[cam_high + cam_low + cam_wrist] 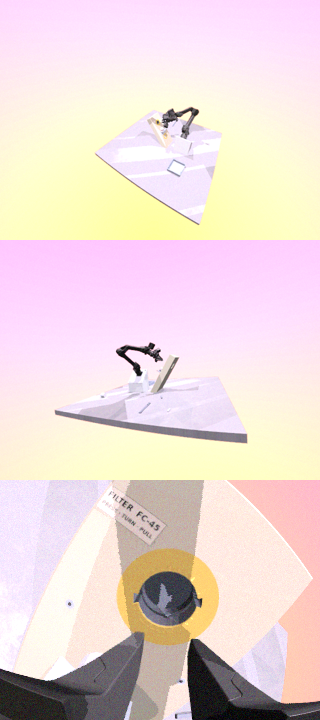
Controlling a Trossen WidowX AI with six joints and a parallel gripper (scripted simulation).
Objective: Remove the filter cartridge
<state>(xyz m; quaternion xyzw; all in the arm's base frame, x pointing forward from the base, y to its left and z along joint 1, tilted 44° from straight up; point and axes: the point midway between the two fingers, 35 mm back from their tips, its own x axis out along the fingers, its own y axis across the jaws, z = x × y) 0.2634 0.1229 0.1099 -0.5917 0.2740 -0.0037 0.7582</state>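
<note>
The tilted cream service panel (169,142) (165,374) (240,545) faces the arm. Its upper round socket (157,122) (167,597), ringed in yellow, is dark and open, with no cartridge in it. My gripper (163,122) (162,359) (166,643) is partly open in front of the panel, just below the socket in the wrist view, with nothing between its fingertips. A white rounded shape (95,656), perhaps the cartridge, shows partly behind the left finger; what supports it is hidden. The tray (173,173) sits away from the panel, near the white base.
A white piece (162,129) (160,368) stands out from the panel's middle, below my gripper. A lower yellow ring (165,136) is on the panel. The white arm base (182,145) (138,386) stands beside the gap between panel and tray. A grey bar (144,407) lies to one side of the panel.
</note>
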